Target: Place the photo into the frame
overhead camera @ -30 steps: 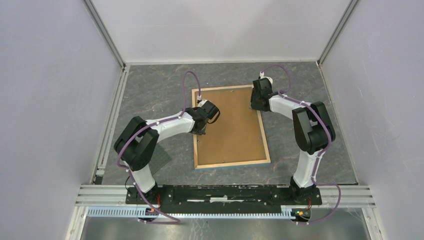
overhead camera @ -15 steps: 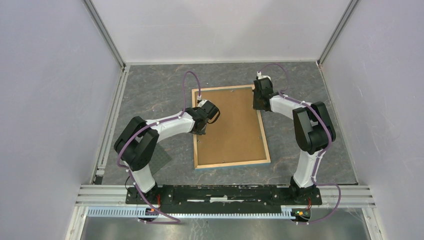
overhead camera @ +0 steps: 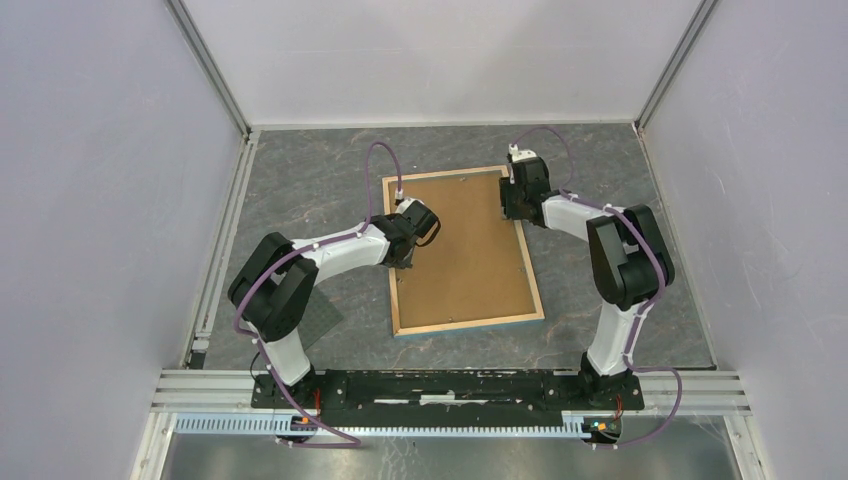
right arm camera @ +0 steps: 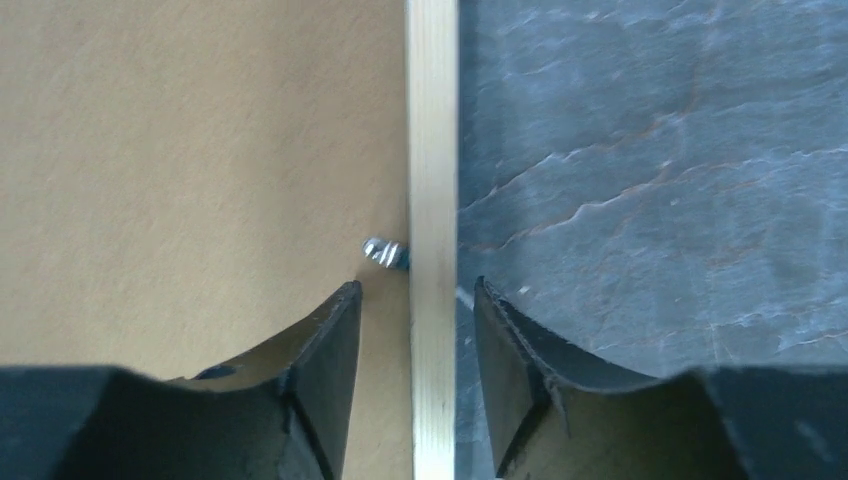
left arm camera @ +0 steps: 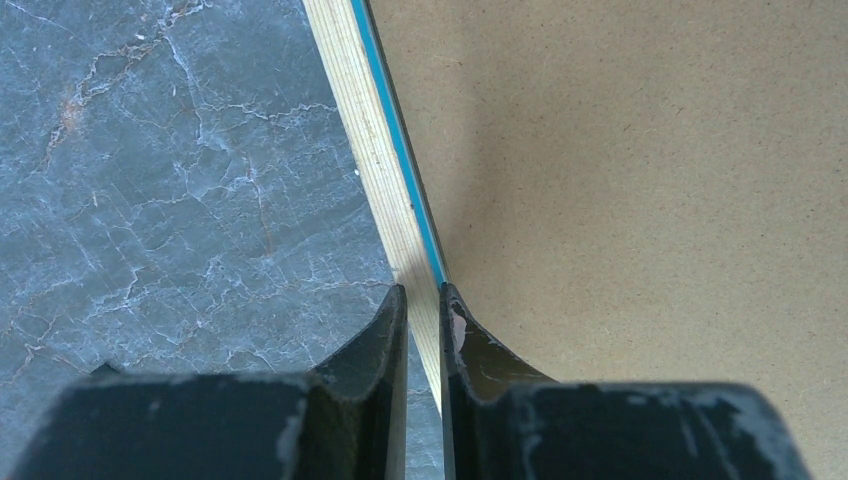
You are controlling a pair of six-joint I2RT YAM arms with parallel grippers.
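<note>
**A:** Where does the frame (overhead camera: 470,321) lie?

**B:** Flat on the desk (overhead camera: 300,170), about mid-desk, with its light-wood back upward; the long sides run away from the arm bases, and the near end is angled a little to the right; a brown backing board (overhead camera: 465,250) fills the middle.

**A:** Any blue showing?

**B:** A thin blue strip along the inner lip of the left rail, in the left wrist view; a bluish edge under the near rail from above.

**A:** And the left tool (left arm camera: 421,295)?

**B:** Narrow; it is down on the left long rail, roughly halfway along; one finger (left arm camera: 385,335) sits on the desk side, the other on the board side, and the wood rail is nipped between them.

**A:** The right tool (right arm camera: 412,290)?

**B:** On the right long rail near the far corner; it straddles the rail with its jaws apart, a plain gap on the board side and a slimmer one on the desk side; it grips nothing; a small metal tab (right arm camera: 384,252) lies on the board just ahead of the inner finger, touching the rail.

**A:** Around them?

**B:** Grey marbled desk; pale walls (overhead camera: 100,200) on three sides; purple cables (overhead camera: 375,165) along each arm.
</note>
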